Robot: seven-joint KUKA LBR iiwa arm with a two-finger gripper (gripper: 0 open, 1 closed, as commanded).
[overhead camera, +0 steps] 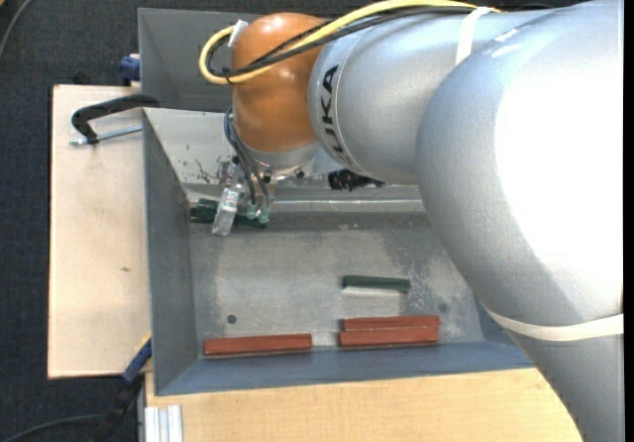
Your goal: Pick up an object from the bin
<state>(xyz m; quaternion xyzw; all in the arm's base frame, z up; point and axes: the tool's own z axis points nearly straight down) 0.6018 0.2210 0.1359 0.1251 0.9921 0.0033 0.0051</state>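
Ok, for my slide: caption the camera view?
Gripper over a dark green object by the grey metal bin's back wall; dark green stick and three red-brown flat bars lie there.

Bright light glares off the silver arm, casting soft shadow in the bin.

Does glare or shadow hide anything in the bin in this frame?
Camera view: glare falls on the silver arm shell, not the grey metal bin floor, which is evenly lit; the three red-brown bars and the thin dark green stick read plainly; the gripper looks shaded under the arm.
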